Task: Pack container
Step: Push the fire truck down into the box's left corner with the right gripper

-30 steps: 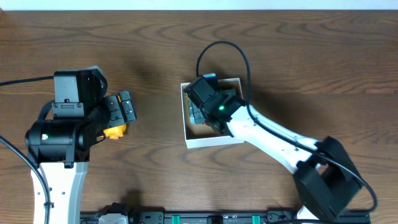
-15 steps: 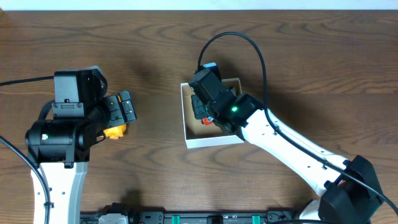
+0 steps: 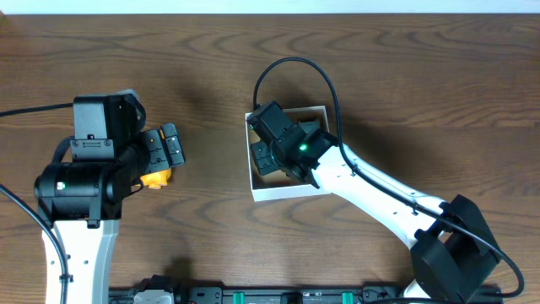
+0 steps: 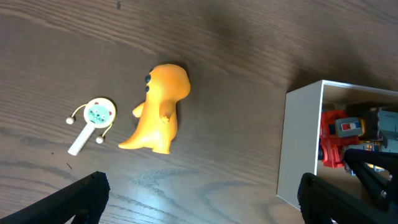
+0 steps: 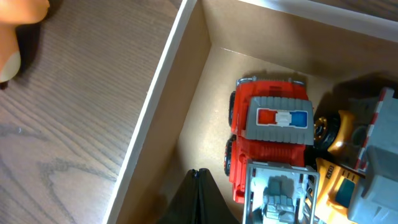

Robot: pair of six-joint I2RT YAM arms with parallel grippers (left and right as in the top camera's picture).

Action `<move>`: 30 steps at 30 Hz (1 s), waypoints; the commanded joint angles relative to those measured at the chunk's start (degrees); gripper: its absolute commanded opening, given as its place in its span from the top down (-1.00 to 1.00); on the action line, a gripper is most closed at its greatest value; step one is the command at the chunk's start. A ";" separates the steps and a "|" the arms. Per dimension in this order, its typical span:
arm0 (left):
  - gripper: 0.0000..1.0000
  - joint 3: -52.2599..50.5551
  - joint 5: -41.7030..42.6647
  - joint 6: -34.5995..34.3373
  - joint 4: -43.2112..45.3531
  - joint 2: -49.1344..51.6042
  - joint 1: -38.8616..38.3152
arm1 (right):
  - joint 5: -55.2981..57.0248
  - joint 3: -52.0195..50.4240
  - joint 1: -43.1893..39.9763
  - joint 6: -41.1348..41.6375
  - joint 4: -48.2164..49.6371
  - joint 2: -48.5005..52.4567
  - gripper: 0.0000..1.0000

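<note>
Overhead view: small square open-top cardboard container (image 3: 291, 192), with white walls and a brown inside, sits just right of frame centre on the dark wooden table (image 3: 422, 76). The right gripper (image 3: 270, 154) hangs over its left half, and the wrist covers most of the contents. At frame left the left gripper (image 3: 169, 145) stands beside an orange plastic dinosaur figure (image 3: 154, 178), well apart from the container. Bare wood lies between them and along the whole upper band. Compared with half a second ago, the right wrist has slid down and left inside the container's outline. The arm's base link is back in the lower right corner. The left arm and the dinosaur have not moved.

Left wrist view: the left gripper (image 4: 202, 183) is spread wide with nothing between its fingers (image 4: 81, 199), which show at the two lower corners. The dinosaur (image 4: 158, 118) shows in profile at upper centre. A small white round rattle toy with a handle (image 4: 93, 121) lies just left of it. The container's white wall (image 4: 298, 149) stands at the right edge.

Right wrist view: the right gripper (image 5: 199, 186) is closed to a point at bottom centre, holding nothing. It hangs over a strip of brown floor beside the container's left wall (image 5: 155, 106). A red toy fire truck with a grey roof (image 5: 273, 137) lies at centre. A yellow toy vehicle (image 5: 339, 162) touches its right side.
</note>
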 commanded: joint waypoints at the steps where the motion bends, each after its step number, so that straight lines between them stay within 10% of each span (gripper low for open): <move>1: -0.96 1.09 0.59 -0.74 -0.28 0.22 0.28 | 0.15 0.76 0.52 -1.42 -0.02 1.11 0.97; 30: -0.96 1.09 0.59 -0.74 -0.31 0.22 0.28 | 18.86 0.76 0.31 -3.78 11.02 9.44 0.83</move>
